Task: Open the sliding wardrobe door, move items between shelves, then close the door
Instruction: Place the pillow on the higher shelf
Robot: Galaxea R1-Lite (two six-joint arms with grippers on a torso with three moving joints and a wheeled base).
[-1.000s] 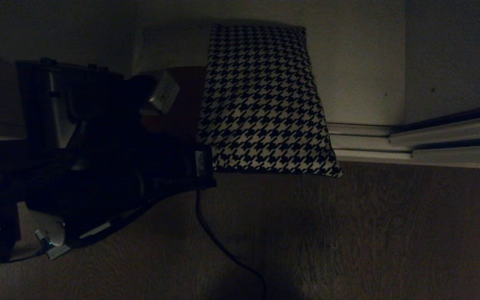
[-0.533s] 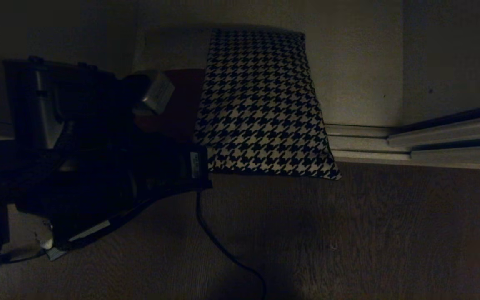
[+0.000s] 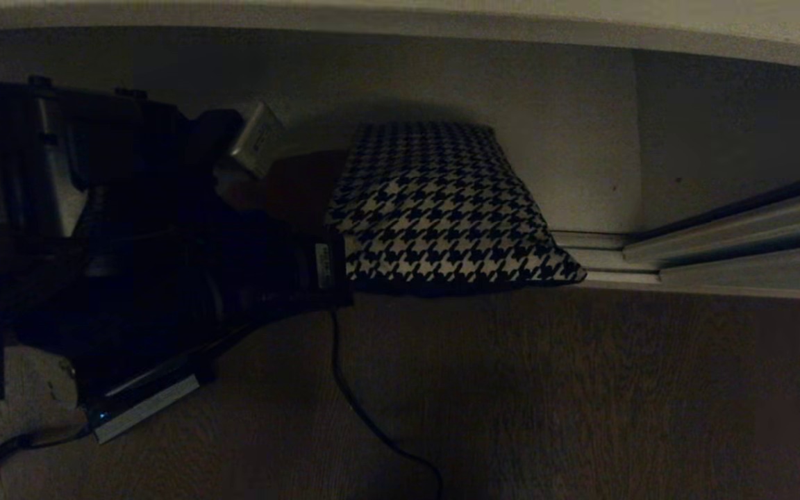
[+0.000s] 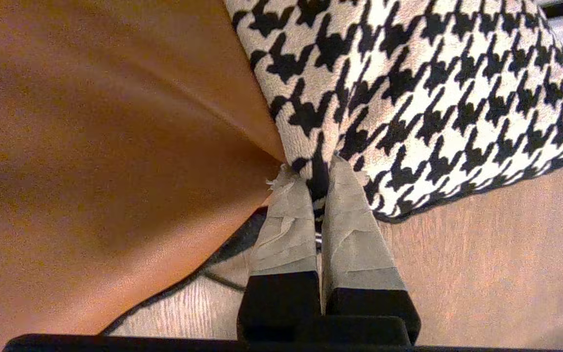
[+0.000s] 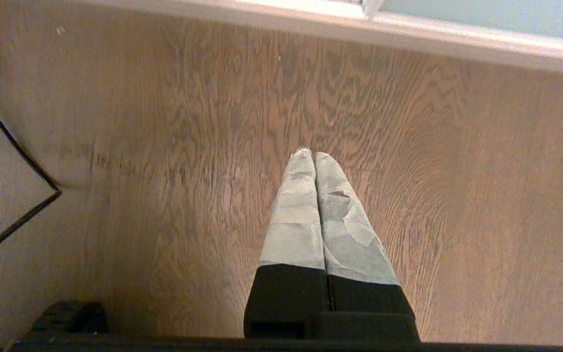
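Note:
The black-and-white houndstooth cushion (image 3: 442, 208) lies on the pale bottom shelf (image 3: 580, 146) of the wardrobe, its near edge out over the rails. My left gripper (image 4: 311, 168) is shut on a fold of the cushion (image 4: 408, 88) at its near left corner, next to a plain orange-brown fabric (image 4: 105, 137). In the head view the dark left arm (image 3: 164, 264) hides those fingers. A higher shelf's light front edge (image 3: 400, 19) runs across the top. The sliding wardrobe door (image 3: 740, 125) stands at the right. My right gripper (image 5: 313, 155) hangs shut and empty over the wood floor.
Silver floor rails (image 3: 719, 239) run along the wardrobe front. A silver-grey part of my left arm with a blue light shows over the dark wood floor (image 3: 580, 389) at the lower left. A black cable (image 3: 372, 417) trails across the floor.
The head camera has tilted up, so the whole scene sits lower and the upper shelf's edge has come into view. My left gripper stays shut on the cushion.

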